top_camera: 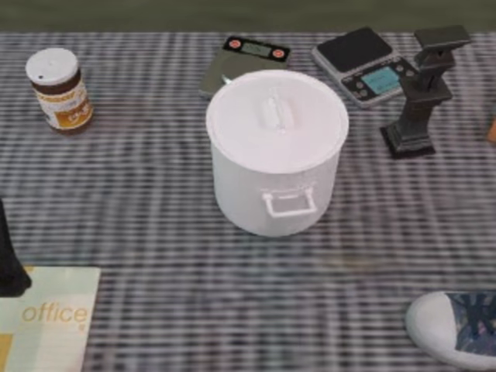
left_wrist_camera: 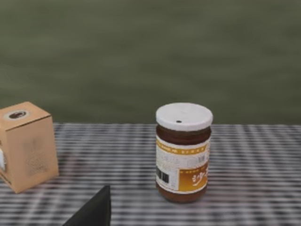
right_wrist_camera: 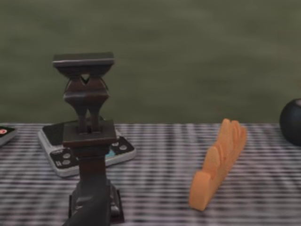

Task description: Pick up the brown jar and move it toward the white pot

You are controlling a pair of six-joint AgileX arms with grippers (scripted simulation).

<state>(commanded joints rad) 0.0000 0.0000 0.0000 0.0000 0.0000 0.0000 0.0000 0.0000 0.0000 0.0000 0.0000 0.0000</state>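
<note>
The brown jar point(top_camera: 59, 89) stands upright at the table's far left, with a white cap and an orange-and-white label; the left wrist view shows it as the jar point(left_wrist_camera: 183, 153), some way ahead of my left gripper. The white pot point(top_camera: 277, 151) sits at the table's middle, lid on, its side handle facing the front edge. My left arm point(top_camera: 9, 267) is at the left edge, well in front of the jar. One dark finger point(left_wrist_camera: 94, 212) shows off to the side, nothing held. My right gripper is outside the top view; one finger point(right_wrist_camera: 96, 209) shows, holding nothing.
Behind the pot lie two scales point(top_camera: 256, 50) point(top_camera: 363, 66). A black stand point(top_camera: 422, 93) rises at the back right, with an orange object point(right_wrist_camera: 218, 162) beside it. A shoe point(top_camera: 453, 329) is at the front right, an "office" book point(top_camera: 46, 325) at the front left, and a cardboard box point(left_wrist_camera: 26, 146) near the jar.
</note>
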